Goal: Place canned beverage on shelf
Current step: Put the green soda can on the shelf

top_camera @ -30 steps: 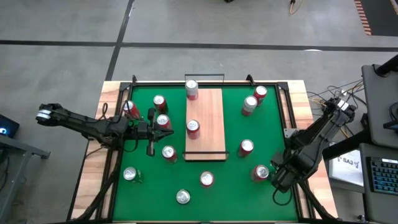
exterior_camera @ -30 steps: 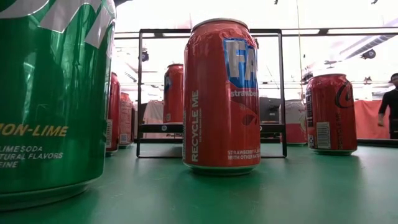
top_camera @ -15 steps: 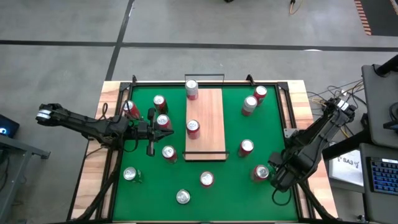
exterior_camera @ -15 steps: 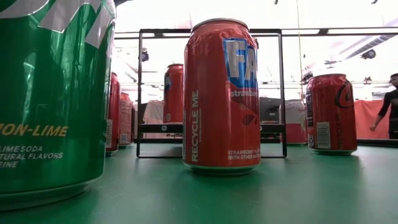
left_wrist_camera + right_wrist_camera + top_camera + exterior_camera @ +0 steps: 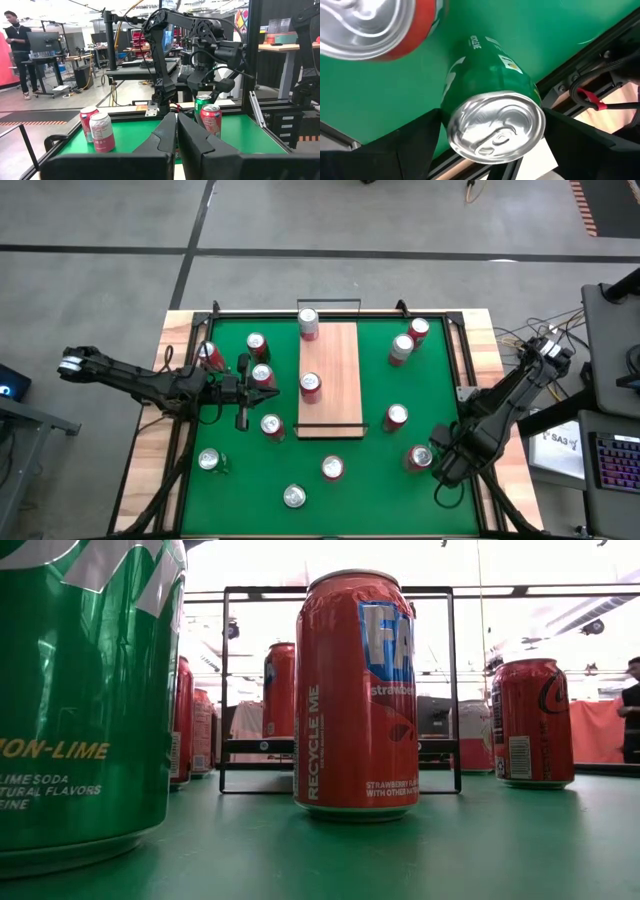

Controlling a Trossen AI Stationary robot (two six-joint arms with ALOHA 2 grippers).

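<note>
The shelf [image 5: 335, 375] is a pale wood board with black end rails in the middle of the green mat. One red can [image 5: 311, 386] stands on it, and another [image 5: 308, 323] stands at its far end. My right gripper [image 5: 492, 137] points down at the near right, open, with a finger on each side of the top of an upright green can [image 5: 490, 80]. I see no touch. In the high view my right gripper [image 5: 441, 465] hides this can. My left gripper [image 5: 272, 391] is shut and level, left of the shelf.
A red can [image 5: 418, 457] stands close beside the green one, toward the shelf. Several more cans are spread over the mat on both sides of the shelf. The mat's black frame [image 5: 580, 70] and the table's right edge lie just beyond the green can.
My right gripper has come down a little over the green can at the near right and has stayed open. The cans and my left arm have kept still.
</note>
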